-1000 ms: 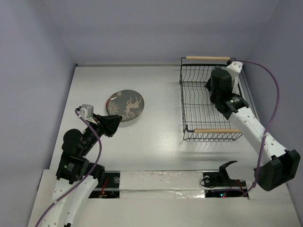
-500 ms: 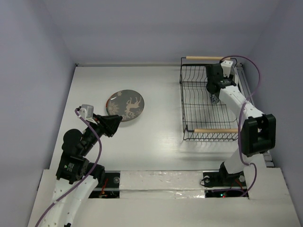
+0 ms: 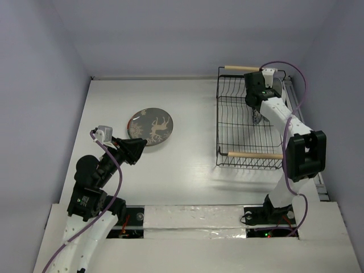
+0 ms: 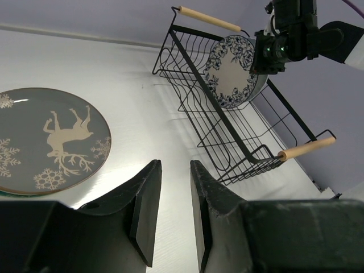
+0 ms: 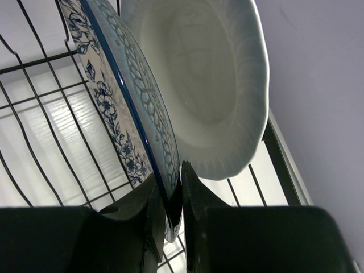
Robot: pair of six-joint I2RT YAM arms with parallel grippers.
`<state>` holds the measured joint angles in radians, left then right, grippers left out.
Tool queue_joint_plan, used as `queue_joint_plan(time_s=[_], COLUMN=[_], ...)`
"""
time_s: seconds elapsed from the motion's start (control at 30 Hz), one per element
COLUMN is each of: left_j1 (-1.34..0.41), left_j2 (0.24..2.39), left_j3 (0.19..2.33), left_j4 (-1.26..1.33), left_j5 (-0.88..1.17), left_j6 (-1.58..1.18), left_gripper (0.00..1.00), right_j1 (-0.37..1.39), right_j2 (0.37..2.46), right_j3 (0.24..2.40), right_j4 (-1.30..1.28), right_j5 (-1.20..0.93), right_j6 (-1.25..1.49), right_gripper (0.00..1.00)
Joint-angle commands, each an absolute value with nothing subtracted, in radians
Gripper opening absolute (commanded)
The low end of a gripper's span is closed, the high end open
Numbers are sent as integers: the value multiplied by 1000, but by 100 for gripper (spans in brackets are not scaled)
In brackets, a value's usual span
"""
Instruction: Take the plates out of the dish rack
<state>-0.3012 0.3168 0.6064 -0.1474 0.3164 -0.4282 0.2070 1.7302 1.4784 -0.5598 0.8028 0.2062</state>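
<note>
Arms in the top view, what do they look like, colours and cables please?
The left arm and right arm have white links with black joint housings; a purple cable loops along each. The left end effector and right end effector have dark, blocky fingers.

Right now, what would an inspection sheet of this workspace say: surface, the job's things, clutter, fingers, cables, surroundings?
Surface: white table.
Job's things: deer plate lies flat on the table; blue-patterned plate and white plate stand on edge in the dish rack.
Clutter: nothing seen.
Fingers: left gripper parted, empty; right gripper shut on the blue-patterned plate's rim.
Cables: left purple cable, right purple cable, both off the plates.
Surroundings: lilac walls; silver tape strip at the near edge.
</note>
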Motion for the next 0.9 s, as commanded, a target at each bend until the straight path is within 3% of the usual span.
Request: queue_joint_plan(time_s=[0.0,0.3,0.53,0.73,0.87], left_j1=[-304,-304,-304,-304,-304], left_j2=[314,314,314,321,322], left_j3=[614,614,614,615,614], left_j4=[-98,-98,-98,-98,-97], left_j5=[321,318,318,318,319], left_j6=[-429,-429,-431,-430,-430], left_gripper=[24,24,24,24,24], right_j1=[213,284,334,383,437], right_j2=[1661,1560,1393,1227,1166], right_j3=[1522,1548,1557,1494,1395], right_j4=[-554,-554,-545,-416,-229], right_j5=[940,994,899,649,337], right_j6=[183,161,192,271,395], right_gripper=[0,0,0,0,0])
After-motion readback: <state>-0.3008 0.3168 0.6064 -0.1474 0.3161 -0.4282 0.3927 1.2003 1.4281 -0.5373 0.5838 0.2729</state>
